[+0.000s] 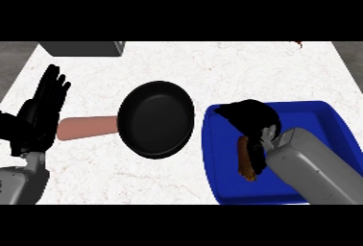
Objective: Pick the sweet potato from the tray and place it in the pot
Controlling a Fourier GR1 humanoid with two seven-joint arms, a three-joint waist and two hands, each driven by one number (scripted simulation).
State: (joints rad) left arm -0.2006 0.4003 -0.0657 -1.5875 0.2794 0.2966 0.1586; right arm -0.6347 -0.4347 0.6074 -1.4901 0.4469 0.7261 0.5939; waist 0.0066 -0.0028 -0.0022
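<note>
A: The sweet potato (246,159), a slim reddish-brown tuber, lies lengthwise inside the shallow blue rectangular tray (312,190), toward its left half, at the near right of the counter.

B: And the right hand (249,117)?

A: It comes in on its grey forearm from the lower right and sits over the tray, just beyond the potato's far end. The black fingers are bent downward, curled over the tray floor. The tuber's far tip meets the underside of the hand, while most of its length runs back along the forearm's left side, uncovered.

B: Is it grasped?

A: I can't tell. The hand hides the spot where fingers and potato meet, so whether they close round it isn't visible.

B: The left hand (44,108)?

A: At the left edge, fingers straight and pointing up, holding nothing, well apart from the tray.

B: Further on?

A: Between the two hands lies the black round pan (156,119) with a pinkish-brown handle (86,128) pointing left, just beside the tray's left rim. It stands on the white marbled counter (234,67). At the far edge, a grey box-like object (83,48) is cut off by the view.
</note>
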